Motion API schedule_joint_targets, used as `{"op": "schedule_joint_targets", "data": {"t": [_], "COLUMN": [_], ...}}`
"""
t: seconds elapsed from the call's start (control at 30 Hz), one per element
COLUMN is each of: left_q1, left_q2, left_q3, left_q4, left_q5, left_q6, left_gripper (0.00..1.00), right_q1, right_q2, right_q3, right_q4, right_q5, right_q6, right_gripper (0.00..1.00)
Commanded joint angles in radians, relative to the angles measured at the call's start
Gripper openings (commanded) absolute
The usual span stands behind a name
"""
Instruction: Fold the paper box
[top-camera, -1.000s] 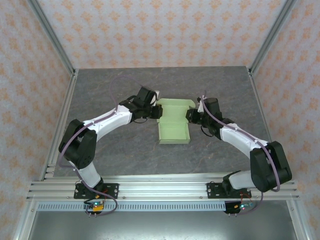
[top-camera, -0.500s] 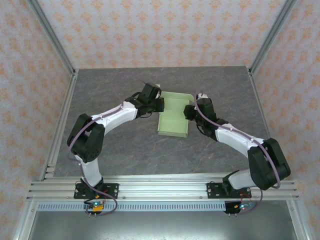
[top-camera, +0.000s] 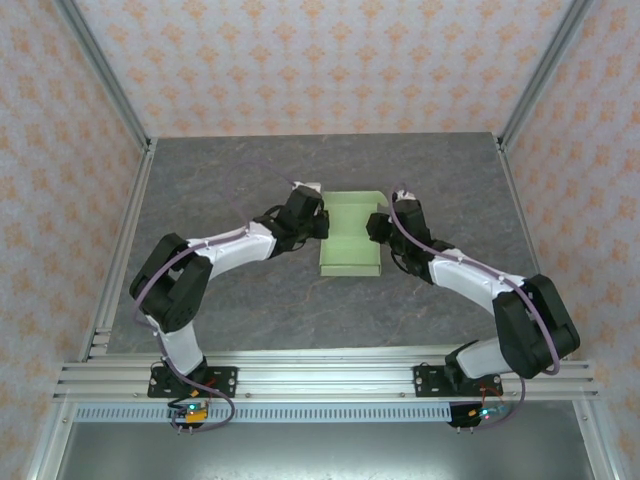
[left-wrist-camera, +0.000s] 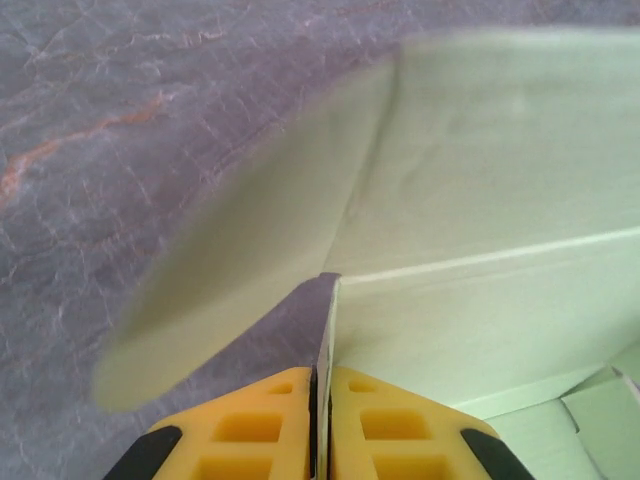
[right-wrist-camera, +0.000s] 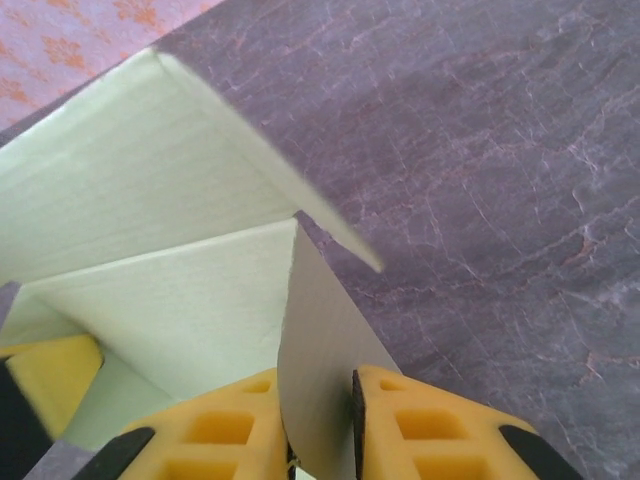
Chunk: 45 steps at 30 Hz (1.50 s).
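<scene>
The paper box (top-camera: 350, 232) is pale green card lying mid-table in the top view, its lid panel raised at the far side. My left gripper (top-camera: 320, 222) is at its left edge, my right gripper (top-camera: 376, 226) at its right edge. In the left wrist view my left gripper (left-wrist-camera: 321, 385) is shut on the thin edge of a side wall of the paper box (left-wrist-camera: 480, 200). In the right wrist view my right gripper (right-wrist-camera: 318, 392) is part open around a side flap of the paper box (right-wrist-camera: 140, 210), the flap standing upright between the yellow fingers (right-wrist-camera: 420, 420).
The grey marbled tabletop (top-camera: 250, 300) stretches around the box. Patterned walls and metal frame posts (top-camera: 110, 90) close in the back and sides. A rail (top-camera: 320, 375) runs along the near edge by the arm bases.
The box's far panel has stayed raised. Both grippers have hardly moved and still sit at the box's side edges.
</scene>
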<state>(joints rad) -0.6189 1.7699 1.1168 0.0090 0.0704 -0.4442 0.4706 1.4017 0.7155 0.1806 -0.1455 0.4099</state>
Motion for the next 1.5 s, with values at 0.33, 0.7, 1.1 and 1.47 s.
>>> {"op": "schedule_joint_targets", "data": {"t": [0.33, 0.7, 1.1, 1.47], "left_q1": [-0.135, -0.072, -0.054, -0.125], "left_q2": [-0.096, 0.02, 0.167, 0.153], "left_q3": [-0.101, 0.091, -0.03, -0.204], "left_q4": [0.171, 0.196, 0.553, 0.721], "left_q5": [-0.252, -0.211, -0.209, -0.368], "left_q6": [-0.017, 0.035, 0.135, 0.185], "left_gripper": [0.12, 0.11, 0.1, 0.11], "right_q1": [0.064, 0.063, 0.064, 0.064], "right_q2": [-0.112, 0.062, 0.229, 0.118], "right_q3": [-0.174, -0.031, 0.003, -0.13], "right_q4": [0.152, 0.308, 0.473, 0.46], "right_q5": [0.044, 0.087, 0.104, 0.112], "right_q6": [-0.011, -0.06, -0.055, -0.03], "right_gripper": [0.23, 0.23, 0.23, 0.28]}}
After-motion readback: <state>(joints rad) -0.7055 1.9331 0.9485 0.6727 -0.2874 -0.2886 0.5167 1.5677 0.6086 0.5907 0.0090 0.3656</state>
